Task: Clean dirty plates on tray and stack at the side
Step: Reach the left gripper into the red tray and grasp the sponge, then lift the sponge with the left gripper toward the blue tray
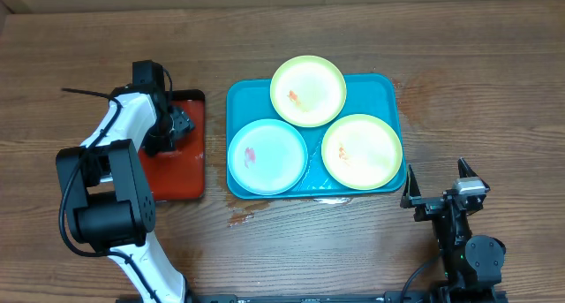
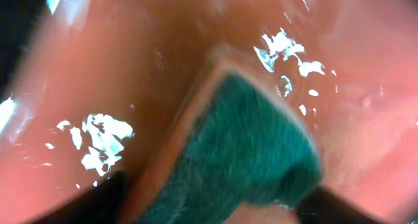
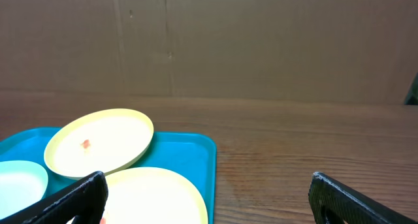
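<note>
The teal tray [image 1: 388, 87] lies mid-table with three plates on it. A yellow-green plate [image 1: 307, 91] sits at the back, a light blue plate [image 1: 267, 156] at front left and a second yellow-green plate [image 1: 362, 151] at front right. Each has small red-orange smears. My left gripper [image 1: 175, 124] is low over the red tray [image 1: 181, 175], left of the teal tray. In the left wrist view its fingers [image 2: 212, 208] press both sides of a green sponge [image 2: 248, 152]. My right gripper [image 1: 437, 193] is open and empty just right of the teal tray's front right corner. The right wrist view shows the tray [image 3: 189, 152] and the back plate [image 3: 98, 142].
The red tray's surface [image 2: 163, 61] is wet and shiny. Bare wooden table [image 1: 494, 91] lies right of the teal tray and along the front. A cardboard wall [image 3: 261, 41] stands behind the table.
</note>
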`<control>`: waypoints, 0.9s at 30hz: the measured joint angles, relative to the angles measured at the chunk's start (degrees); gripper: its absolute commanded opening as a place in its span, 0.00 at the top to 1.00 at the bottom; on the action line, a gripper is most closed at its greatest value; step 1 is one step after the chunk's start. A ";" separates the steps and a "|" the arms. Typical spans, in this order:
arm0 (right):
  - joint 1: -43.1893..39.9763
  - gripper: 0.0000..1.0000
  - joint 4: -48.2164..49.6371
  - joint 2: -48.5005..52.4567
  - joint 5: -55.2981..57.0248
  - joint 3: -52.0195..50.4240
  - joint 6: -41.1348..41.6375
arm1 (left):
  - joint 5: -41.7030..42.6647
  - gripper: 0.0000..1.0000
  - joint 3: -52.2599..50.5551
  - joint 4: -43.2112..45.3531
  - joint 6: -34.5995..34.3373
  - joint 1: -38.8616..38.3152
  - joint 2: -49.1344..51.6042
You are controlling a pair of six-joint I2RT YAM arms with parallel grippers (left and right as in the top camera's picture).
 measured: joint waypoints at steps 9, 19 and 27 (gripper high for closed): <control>0.00 0.00 0.02 0.00 0.02 0.00 0.00 | 1.70 0.00 0.20 -3.26 2.47 -0.15 0.00; 0.00 0.00 0.04 0.00 0.00 0.00 0.02 | 3.15 0.67 0.35 -6.25 3.06 0.20 -0.11; 0.02 0.00 0.02 0.00 0.00 0.00 0.04 | 4.24 0.18 0.33 -6.91 4.13 -0.17 -0.11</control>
